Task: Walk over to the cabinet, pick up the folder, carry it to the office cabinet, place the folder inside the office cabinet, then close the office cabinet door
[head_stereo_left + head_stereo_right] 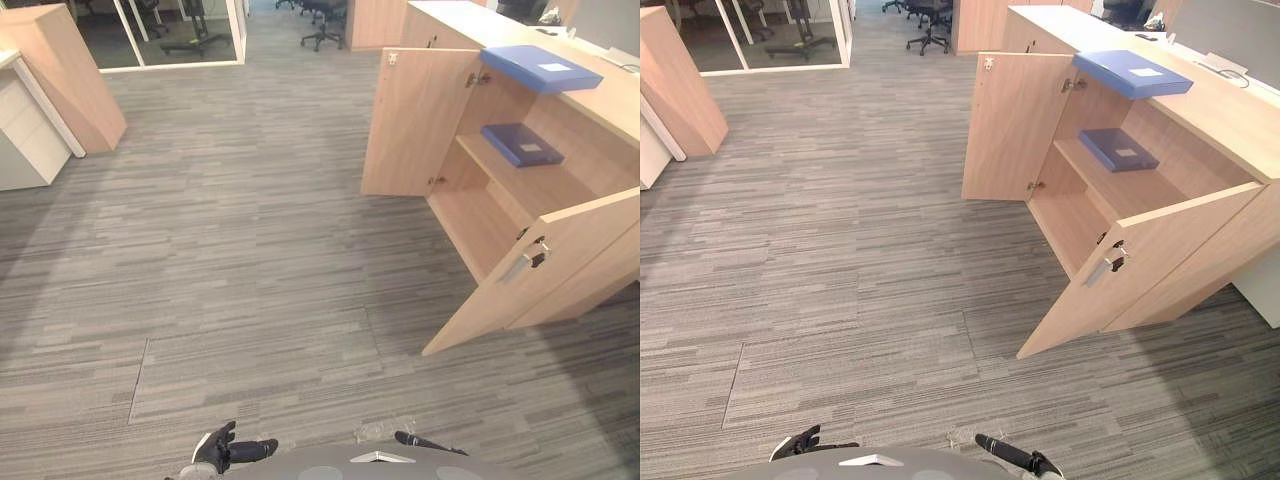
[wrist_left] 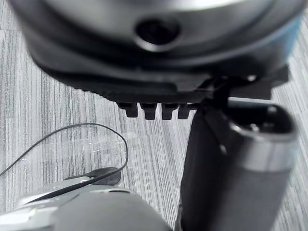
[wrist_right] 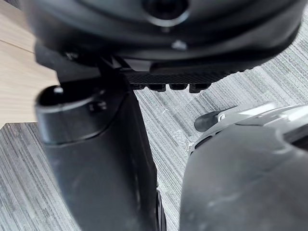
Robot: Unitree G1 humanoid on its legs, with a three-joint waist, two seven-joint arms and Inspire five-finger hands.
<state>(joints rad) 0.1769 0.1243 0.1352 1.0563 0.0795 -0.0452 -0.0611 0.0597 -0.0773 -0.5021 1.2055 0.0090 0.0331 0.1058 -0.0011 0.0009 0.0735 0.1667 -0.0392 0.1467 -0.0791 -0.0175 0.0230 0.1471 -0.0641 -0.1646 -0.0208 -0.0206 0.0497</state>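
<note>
A blue folder (image 1: 540,68) lies flat on the counter (image 1: 612,100), at its front edge directly above the open compartment of the wooden cabinet (image 1: 470,215) underneath. A second folder (image 1: 522,143), darker blue, lies flat on the shelf (image 1: 505,178) inside that compartment, towards the shelf's back. Both cabinet doors stand wide open: the far door (image 1: 415,120) swings out over the grey carpet (image 1: 250,250), and the near door (image 1: 570,265), with a silver handle (image 1: 520,262) at its free edge, angles out towards the robot. The left hand (image 1: 222,449) and the right hand (image 1: 1012,456) hang low over the carpet, well apart from the cabinet; the fingers of both are loosely extended and neither hand holds anything. Office chairs (image 1: 322,22) stand far back, beyond the counter's far end.
</note>
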